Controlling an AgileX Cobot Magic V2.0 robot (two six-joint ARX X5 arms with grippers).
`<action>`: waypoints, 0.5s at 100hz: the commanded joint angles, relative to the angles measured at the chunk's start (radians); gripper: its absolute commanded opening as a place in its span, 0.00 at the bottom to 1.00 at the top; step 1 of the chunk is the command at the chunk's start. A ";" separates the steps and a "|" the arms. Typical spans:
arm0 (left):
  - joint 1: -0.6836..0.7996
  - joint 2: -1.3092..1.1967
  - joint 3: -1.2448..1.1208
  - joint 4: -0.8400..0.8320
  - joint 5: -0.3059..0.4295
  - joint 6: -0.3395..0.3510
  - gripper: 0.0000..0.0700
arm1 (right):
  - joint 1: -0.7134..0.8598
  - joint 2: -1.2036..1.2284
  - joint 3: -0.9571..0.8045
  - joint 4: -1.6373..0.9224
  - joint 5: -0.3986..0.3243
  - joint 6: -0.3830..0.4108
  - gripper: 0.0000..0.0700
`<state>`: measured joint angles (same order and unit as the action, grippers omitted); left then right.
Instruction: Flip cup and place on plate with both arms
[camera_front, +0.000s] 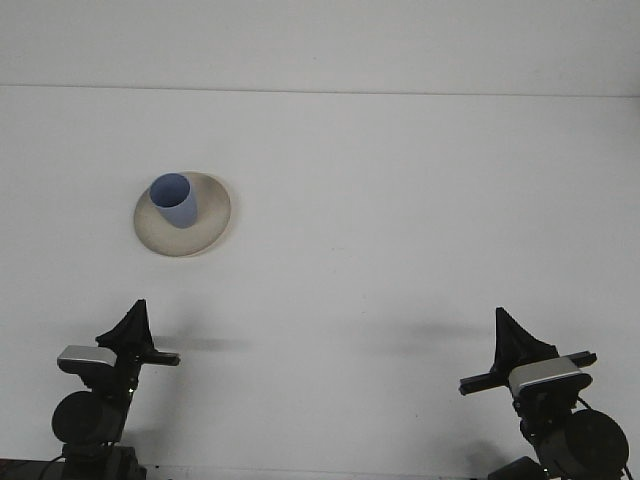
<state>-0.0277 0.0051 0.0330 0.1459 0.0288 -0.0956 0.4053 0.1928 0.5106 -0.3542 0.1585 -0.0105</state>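
Observation:
A light blue cup (175, 200) stands on a beige plate (207, 224) at the left of the white table, its open mouth facing up. My left gripper (140, 304) sits low at the near left edge, well in front of the plate, its black fingers drawn to a single point and holding nothing. At the near right edge my right gripper (499, 313) is likewise shut and empty, far from the cup.
The white table (400, 220) runs back to a seam with a pale wall at the top of the view. Nothing but the plate and cup lies on it.

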 joint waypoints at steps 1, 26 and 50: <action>0.000 0.000 -0.019 0.013 -0.002 -0.003 0.02 | 0.003 0.004 0.009 0.013 0.001 0.010 0.00; 0.000 0.000 -0.019 0.013 -0.002 -0.003 0.02 | -0.153 -0.009 -0.057 0.103 0.006 -0.119 0.00; 0.000 0.000 -0.019 0.012 -0.002 -0.003 0.02 | -0.345 -0.121 -0.318 0.248 -0.118 -0.202 0.00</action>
<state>-0.0277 0.0051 0.0330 0.1467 0.0288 -0.0956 0.0727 0.1040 0.2420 -0.1230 0.0494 -0.1574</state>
